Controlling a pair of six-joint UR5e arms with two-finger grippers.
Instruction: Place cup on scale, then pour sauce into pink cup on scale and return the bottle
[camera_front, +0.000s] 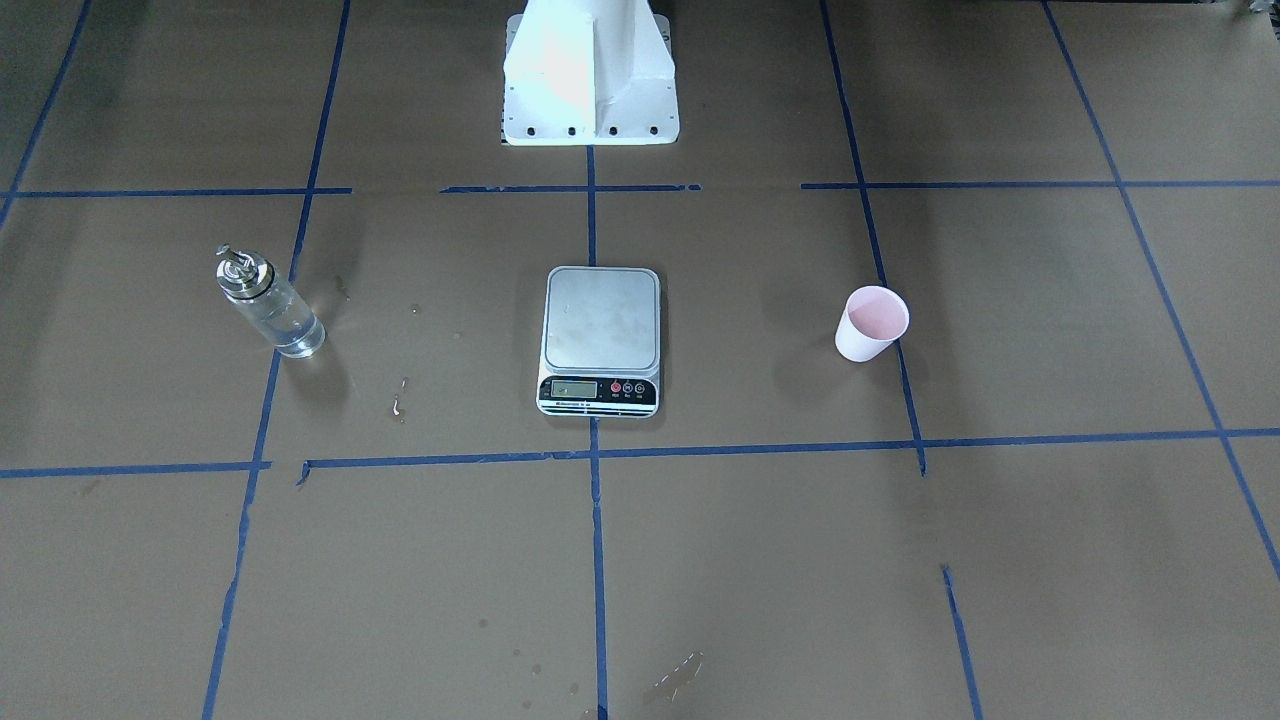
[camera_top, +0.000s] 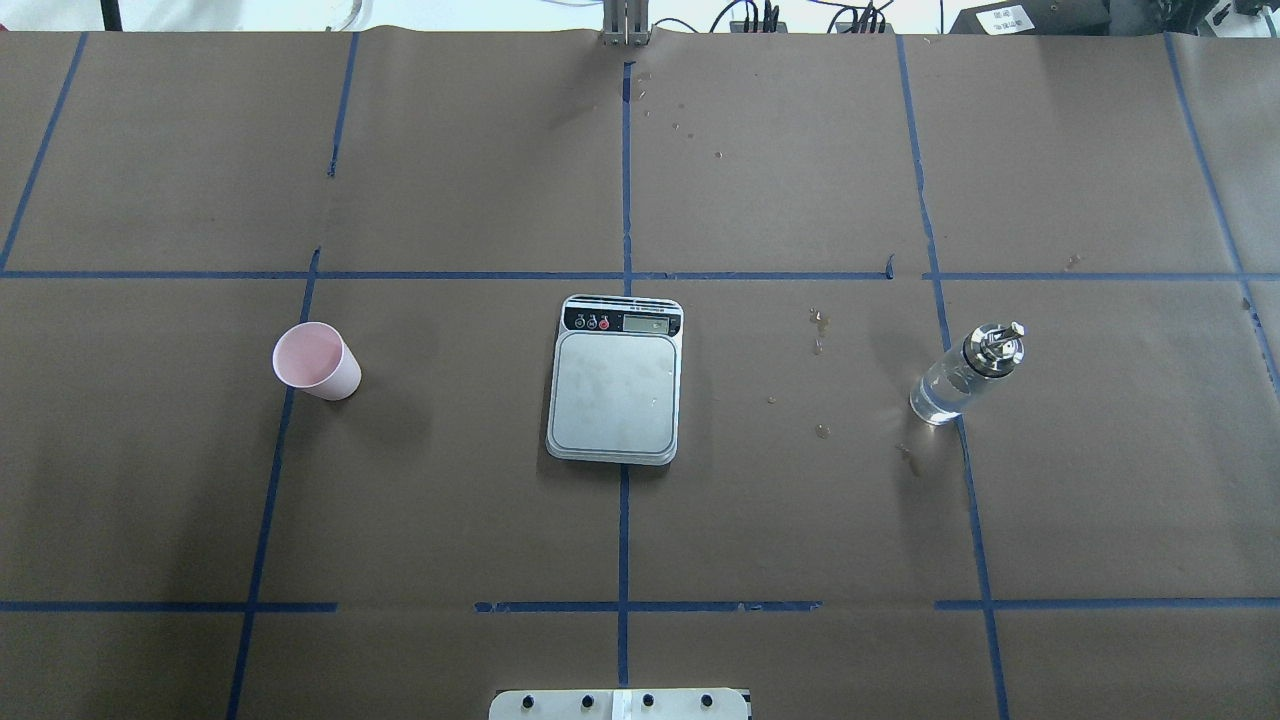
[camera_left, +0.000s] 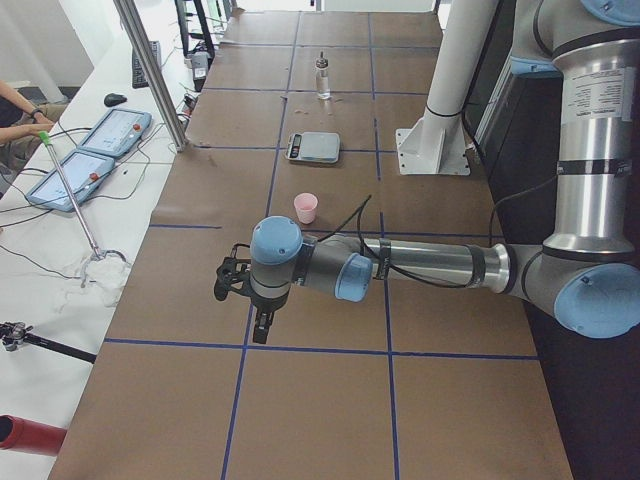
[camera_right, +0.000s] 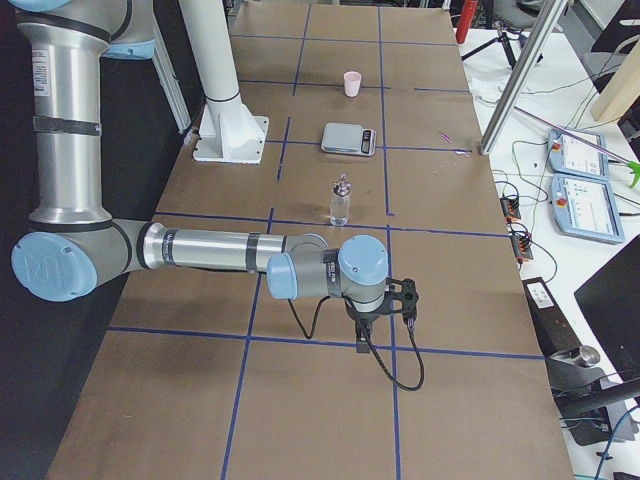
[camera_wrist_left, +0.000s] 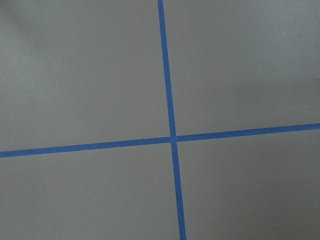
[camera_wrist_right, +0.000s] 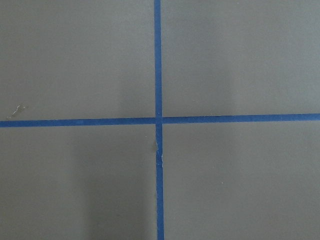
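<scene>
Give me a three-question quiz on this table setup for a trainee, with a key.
1. True or false: the cup stands on the scale.
2. In the overhead view, the bottle stands: A) left of the scale; B) right of the scale; C) on the scale.
3. Fill in: the cup stands on the robot's ____ side.
Key: 1 false; 2 B; 3 left.
</scene>
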